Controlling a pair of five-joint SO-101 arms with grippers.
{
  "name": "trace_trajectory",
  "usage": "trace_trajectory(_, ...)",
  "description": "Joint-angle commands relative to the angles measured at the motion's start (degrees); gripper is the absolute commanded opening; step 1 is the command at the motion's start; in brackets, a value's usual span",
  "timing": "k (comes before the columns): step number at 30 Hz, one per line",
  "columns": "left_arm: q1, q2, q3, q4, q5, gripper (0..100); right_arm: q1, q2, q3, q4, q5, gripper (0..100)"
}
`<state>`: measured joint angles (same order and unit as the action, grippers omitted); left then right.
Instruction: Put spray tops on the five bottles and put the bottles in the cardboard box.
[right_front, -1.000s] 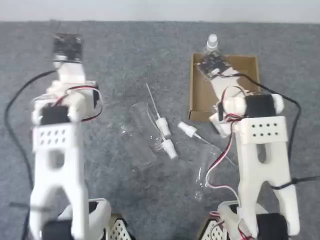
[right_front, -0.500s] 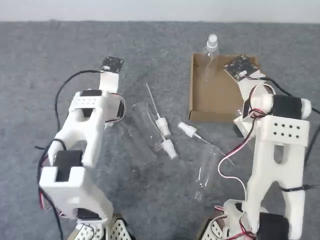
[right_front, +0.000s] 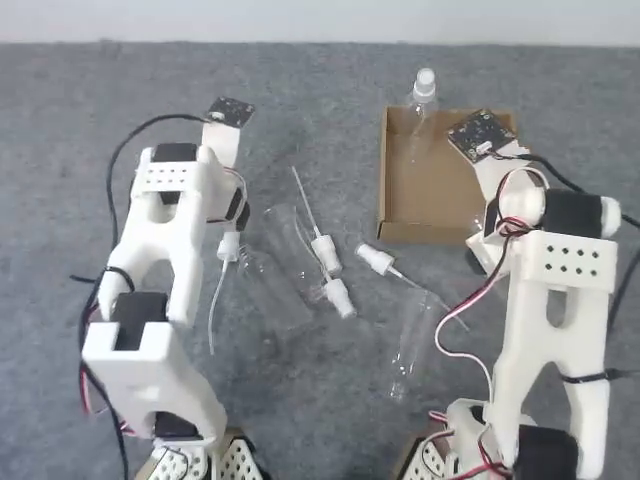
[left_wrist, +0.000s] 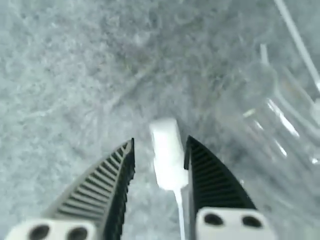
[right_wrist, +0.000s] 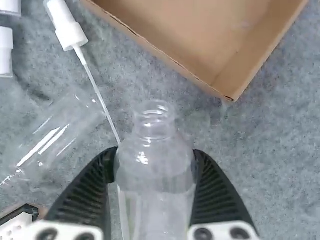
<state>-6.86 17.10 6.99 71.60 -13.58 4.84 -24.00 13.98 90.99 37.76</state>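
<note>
Left wrist view shows spray top (left_wrist: 167, 155) between jaws.

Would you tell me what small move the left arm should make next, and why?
Probably close the left gripper on the spray top. The top sits between its jaws, close to one with a gap at the other, so the grip looks unsure. The right gripper holds a bottle with an open neck, ready to receive it.
</note>
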Motion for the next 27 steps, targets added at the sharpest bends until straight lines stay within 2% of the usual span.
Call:
trace_trajectory(1,0.53,2.29,-3.30,2.29,-0.79,15,0.31,-3.21,-0.44,0.57,0.88,0.6)
trace_trajectory(7,0.18,7.74,-3.38,-1.49,-0.44,15,0.31,-3.21,-0.44,0.57,0.88,0.6)
trace_trajectory(11,0.18,7.65,-3.38,-3.43,-0.26,8,0.31,-3.30,-0.44,0.57,0.88,0.6)
trace_trajectory(17,0.35,2.81,-3.38,-2.02,-0.35,1,0.31,-3.30,-0.44,0.48,0.88,0.6)
trace_trajectory(22,-0.53,-6.59,-3.21,1.41,-0.35,1,-0.40,-3.47,-0.79,-0.13,0.88,0.6)
trace_trajectory(27,-1.67,-22.51,-1.80,3.69,2.55,1,-7.96,-3.47,-0.44,-0.04,0.79,0.6)
